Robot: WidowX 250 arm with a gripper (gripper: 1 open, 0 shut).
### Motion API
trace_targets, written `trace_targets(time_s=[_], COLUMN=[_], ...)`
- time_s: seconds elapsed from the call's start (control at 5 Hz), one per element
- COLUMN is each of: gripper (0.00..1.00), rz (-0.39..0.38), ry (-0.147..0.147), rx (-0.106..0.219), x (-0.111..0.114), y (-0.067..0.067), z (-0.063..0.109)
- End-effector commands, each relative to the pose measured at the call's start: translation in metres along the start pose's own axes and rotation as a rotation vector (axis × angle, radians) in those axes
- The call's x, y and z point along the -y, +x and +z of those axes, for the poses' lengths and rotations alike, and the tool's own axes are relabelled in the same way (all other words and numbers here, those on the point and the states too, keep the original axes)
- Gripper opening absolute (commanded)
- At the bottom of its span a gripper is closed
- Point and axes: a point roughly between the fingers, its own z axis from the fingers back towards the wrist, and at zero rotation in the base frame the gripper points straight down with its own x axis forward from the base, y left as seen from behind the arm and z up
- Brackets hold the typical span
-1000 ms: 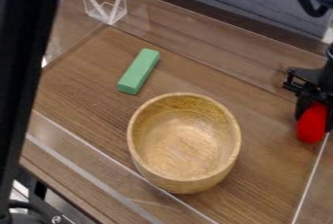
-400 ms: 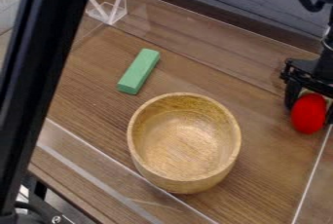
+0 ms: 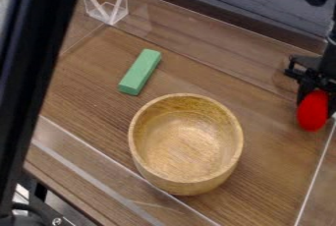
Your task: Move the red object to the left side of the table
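Red egg-shaped object in the claw, by the table's right edge

Nearest the camera, the wooden bowl point(image 3: 186, 143) sits toward the front of the brown wood-grain table point(image 3: 98, 132), bare wood between it and the red egg-shaped object point(image 3: 312, 111). That object is at the right, beside the clear side wall point(image 3: 315, 176), with the black claw point(image 3: 311, 90) closed on its upper part. Farther back, the green rectangular block point(image 3: 140, 72) lies left of open wood; a clear wire-like stand point(image 3: 106, 8) occupies the far left corner.

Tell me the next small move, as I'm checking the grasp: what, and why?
Probably a slight lift: the black gripper sits right over the red egg-shaped object, apparently closed on its top.
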Motion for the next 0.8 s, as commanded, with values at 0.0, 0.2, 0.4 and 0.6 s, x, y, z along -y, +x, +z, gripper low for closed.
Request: trace_targets(time_s=[0.0,0.2,0.4,0.6], gripper=[0.00,0.00,0.00,0.00], rz=[-0.022,0.015,0.041,0.023], ry=[-0.048,-0.061,-0.068,-0.078], rx=[0.108,0.159,0.194,0.216], x=[-0.018,-0.029,-0.039,-0.062], y=[0.004,-0.007,-0.017,-0.028], z=[0.057,0.097,0.132,0.169])
